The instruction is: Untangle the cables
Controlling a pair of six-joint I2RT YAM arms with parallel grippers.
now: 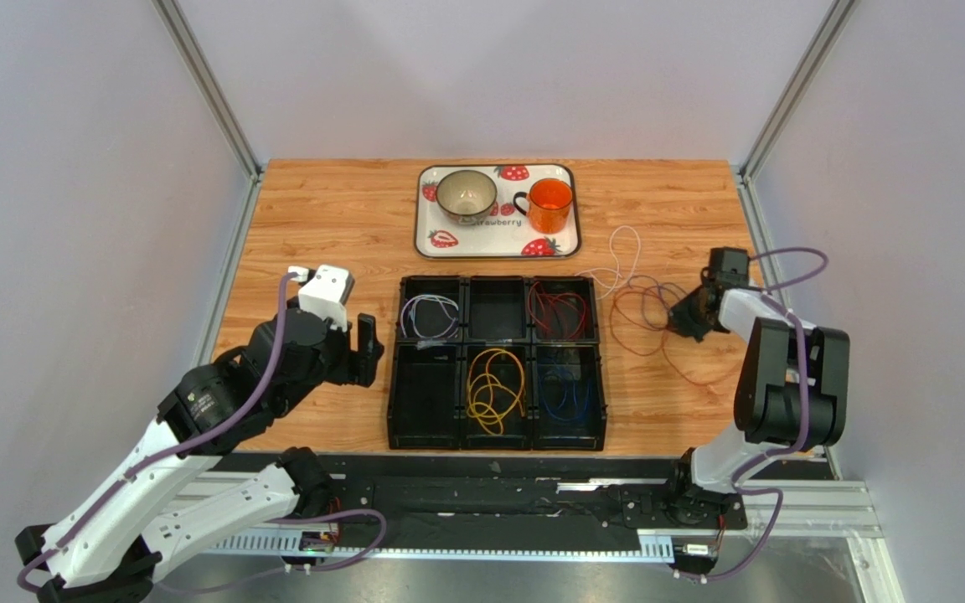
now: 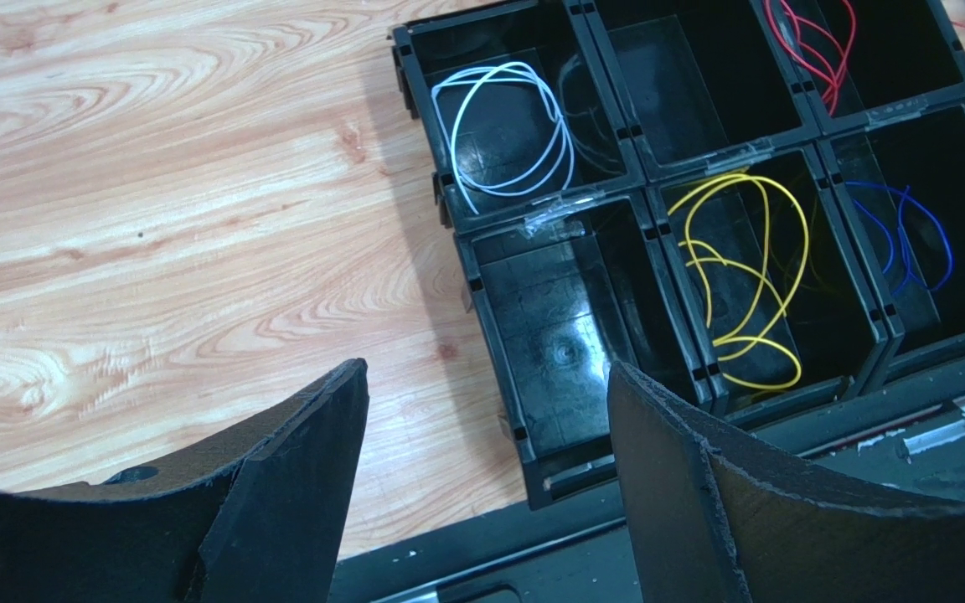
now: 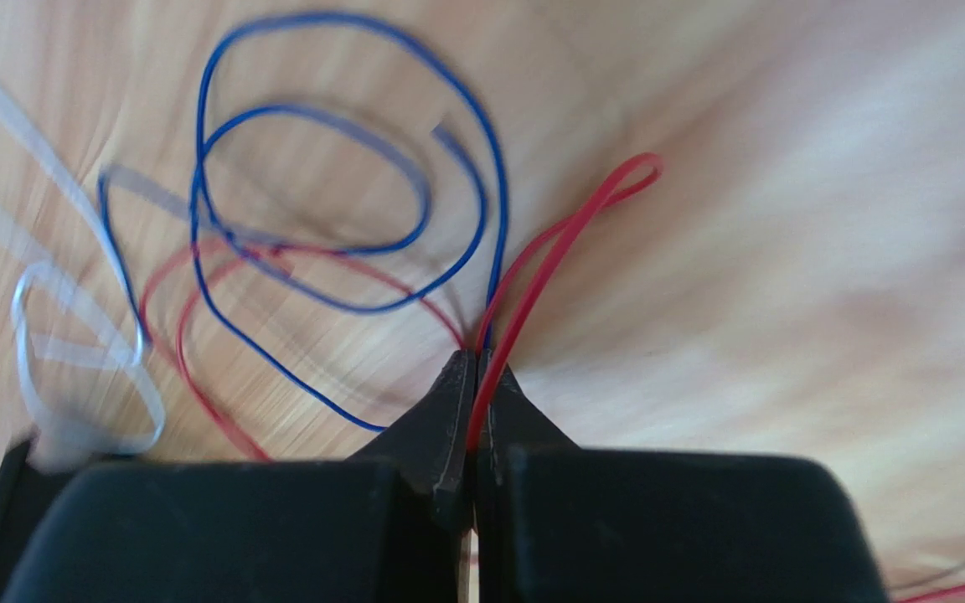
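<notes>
Frame centre is blocked by a black plastic six-compartment bin [image 1: 496, 342], and the right by loose thin cables [image 1: 632, 302]. Bare wooden tabletop [image 1: 324, 214] is left free at upper left.

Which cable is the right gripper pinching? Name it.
The red cable, looping out of the shut right gripper; blue cable and white cable lie free.

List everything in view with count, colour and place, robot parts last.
Table: one, brown wood, under everything.
Tray: one, white with strawberries, far middle.
Bowl: one, beige, on tray.
Mug: one, orange, on tray, right of bowl.
Organiser: one, black, six compartments, centre.
Sorted cables: four, white, red, yellow, blue, one per compartment.
Loose cables: several, red, blue, whitish, tangled right of organiser.
Left arm: jaws open, left of organiser.
Right arm: jaws shut on loose red cable.
</notes>
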